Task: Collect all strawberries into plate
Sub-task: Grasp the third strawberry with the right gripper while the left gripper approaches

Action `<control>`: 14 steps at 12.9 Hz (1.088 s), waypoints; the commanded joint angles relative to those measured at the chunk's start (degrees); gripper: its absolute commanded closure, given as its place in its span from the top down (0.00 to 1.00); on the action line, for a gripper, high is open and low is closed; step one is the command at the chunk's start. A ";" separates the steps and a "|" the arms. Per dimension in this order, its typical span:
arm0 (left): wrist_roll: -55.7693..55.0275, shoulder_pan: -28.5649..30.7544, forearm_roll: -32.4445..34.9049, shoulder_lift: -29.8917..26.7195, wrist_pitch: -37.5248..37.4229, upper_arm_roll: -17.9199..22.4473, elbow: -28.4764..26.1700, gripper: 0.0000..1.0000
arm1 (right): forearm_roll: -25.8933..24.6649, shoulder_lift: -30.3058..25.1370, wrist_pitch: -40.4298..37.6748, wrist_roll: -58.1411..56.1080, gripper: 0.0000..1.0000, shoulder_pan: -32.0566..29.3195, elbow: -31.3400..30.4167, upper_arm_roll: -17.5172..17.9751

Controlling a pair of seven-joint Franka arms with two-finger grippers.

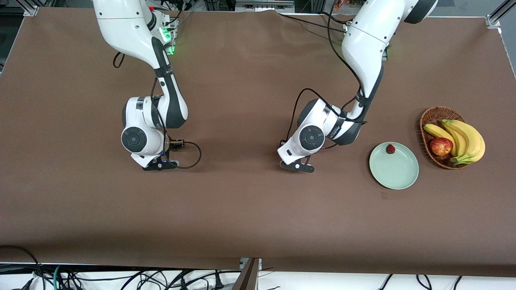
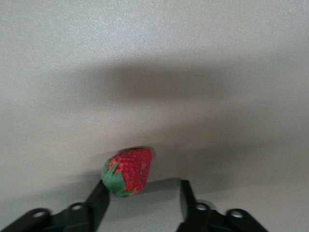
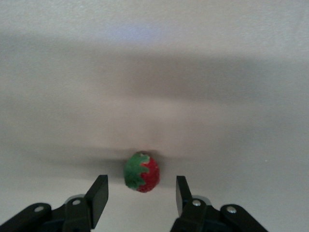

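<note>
Brown cloth is covering the wide table (image 1: 250, 217), which is carrying everything in the scene. Two white Franka arms are reaching down onto it from the bases along its upper edge. Toward the left arm's end, a brown woven wicker basket (image 1: 428, 121) is holding yellow bananas (image 1: 463, 139) and a red-yellow apple (image 1: 441, 146). Just beside the basket, a round pale mint-green plate (image 1: 397, 173) is lying flat, with one small red strawberry (image 1: 390, 148) sitting in it near the rim nearest the robots.

Near the table's middle, the left gripper (image 1: 297, 166) is hanging low over the cloth. In its wrist view, its black fingers (image 2: 98, 202) are standing partly open, and a second red strawberry with a green leafy top (image 2: 128, 171) is lying on the cloth by the tip of one finger, with a clear gap to the other; nothing is gripped.

Toward the right arm's end, the right gripper (image 1: 161, 165) is also hanging low over the cloth. Its fingers (image 3: 98, 193) are partly open around a third red strawberry (image 3: 142, 172), which is lying on the cloth between the tips without touching either.
</note>
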 commanded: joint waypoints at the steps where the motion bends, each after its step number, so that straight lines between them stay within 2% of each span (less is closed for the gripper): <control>1: 0.12 -0.08 0.50 -0.91 0.44 0.47 -0.59 0.21 | 1.12 -2.01 2.46 -0.95 0.61 0.25 -3.36 0.61; 2: 0.29 0.01 0.50 -1.00 0.44 0.56 -0.41 0.11 | 1.13 -2.01 2.90 -0.95 0.59 0.25 -3.54 0.61; 3: 0.38 0.71 0.50 -1.08 0.35 0.65 -0.41 0.07 | 1.13 -2.01 2.99 -0.95 0.58 0.25 -3.54 0.61; 7: 2.21 5.97 0.59 -3.10 -0.62 0.65 -0.32 0.06 | 1.13 -1.66 3.96 -0.95 0.52 0.25 -3.54 0.61; 8: 4.23 6.68 0.50 -3.37 -1.23 0.65 -0.23 0.25 | 1.13 -1.66 3.96 -0.95 0.46 0.25 -3.54 0.61; 9: 4.07 6.87 -0.02 -3.37 -1.50 0.56 -0.15 0.57 | 1.13 -1.66 3.96 -0.95 0.40 0.25 -3.54 0.61; 10: 3.46 6.26 -0.29 -3.28 -1.41 0.47 -0.14 0.82 | 1.13 -1.66 3.96 -0.95 0.33 0.25 -3.46 0.61; 11: 1.72 5.73 -0.38 -3.19 -1.24 0.21 0.55 1.00 | 1.21 -1.66 3.96 -0.95 0.28 0.16 -3.46 0.61; 12: -0.48 5.29 -0.38 -2.93 -1.23 0.21 1.52 1.00 | 1.21 -1.66 3.96 -0.95 0.21 0.16 -3.11 0.70; 14: -3.47 3.62 -0.46 -2.14 -0.88 0.12 1.61 1.00 | 2.26 -1.66 3.87 -0.86 0.19 0.25 -2.58 0.79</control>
